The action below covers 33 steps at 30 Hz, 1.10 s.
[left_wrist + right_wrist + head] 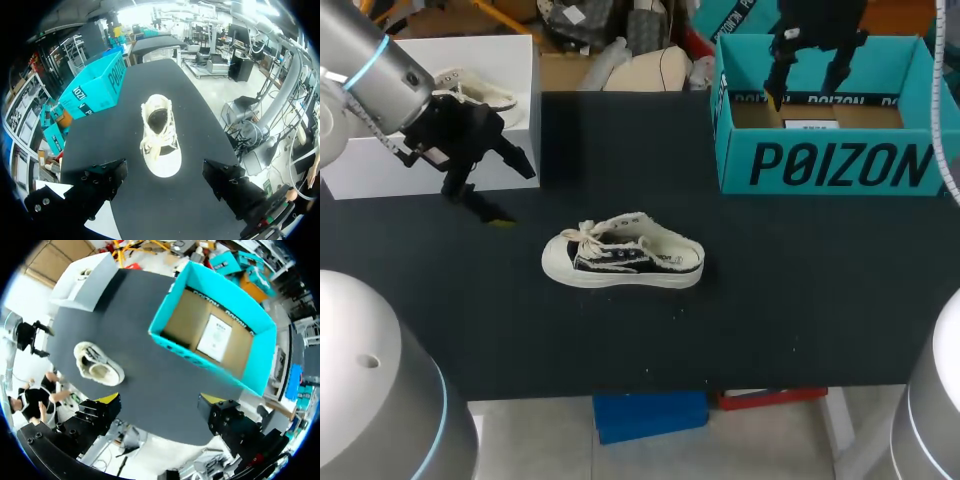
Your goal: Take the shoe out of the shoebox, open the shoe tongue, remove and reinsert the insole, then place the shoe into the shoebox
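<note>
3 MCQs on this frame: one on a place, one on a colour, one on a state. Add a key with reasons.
1. Where is the shoe?
A) inside the shoebox
B) on the table, outside the box
C) held in a pincer

2. What colour is the shoebox?
A) teal
B) red
C) yellow

3. The left pincer is:
A) shut on the shoe
B) shut on an insole
C) open, holding nothing

Key:
1. B, the shoe stands on the dark tabletop, apart from the box.
2. A, the box walls are teal in every view.
3. C, the fingers stand wide apart and the shoe lies ahead of them, untouched.
</note>
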Motion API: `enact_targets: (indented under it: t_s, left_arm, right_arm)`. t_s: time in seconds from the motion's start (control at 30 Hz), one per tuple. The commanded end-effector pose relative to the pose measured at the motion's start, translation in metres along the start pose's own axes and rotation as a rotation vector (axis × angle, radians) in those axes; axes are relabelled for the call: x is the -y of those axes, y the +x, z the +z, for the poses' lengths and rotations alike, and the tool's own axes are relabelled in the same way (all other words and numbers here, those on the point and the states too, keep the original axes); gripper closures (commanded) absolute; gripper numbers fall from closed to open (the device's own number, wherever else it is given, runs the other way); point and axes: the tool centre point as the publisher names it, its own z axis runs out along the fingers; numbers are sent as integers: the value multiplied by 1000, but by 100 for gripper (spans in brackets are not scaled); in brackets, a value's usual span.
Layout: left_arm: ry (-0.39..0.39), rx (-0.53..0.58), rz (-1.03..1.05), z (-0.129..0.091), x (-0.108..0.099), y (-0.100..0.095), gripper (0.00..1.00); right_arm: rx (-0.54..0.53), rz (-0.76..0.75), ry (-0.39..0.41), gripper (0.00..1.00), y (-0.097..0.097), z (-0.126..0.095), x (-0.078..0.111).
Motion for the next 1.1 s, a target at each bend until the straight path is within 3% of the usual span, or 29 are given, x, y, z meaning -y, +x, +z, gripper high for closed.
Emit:
enact_targets:
  t_s: [0.03,0.33,0.5,0.67,1.1]
  left_arm:
    - [0,3,2,1,0,0,0]
    - [0,3,2,1,0,0,0]
    - [0,3,2,1,0,0,0]
    - [0,3,2,1,0,0,0]
    - [0,3,2,1,0,0,0]
  right_arm:
    - [-32,-661,-202,0,29,7,29]
    - [-32,-661,-202,0,29,7,29]
    - [-75,-1017,-230,0,85,13,11]
    - [24,-1297,-267,0,132,37,24]
    - [24,-1297,-267,0,132,37,24]
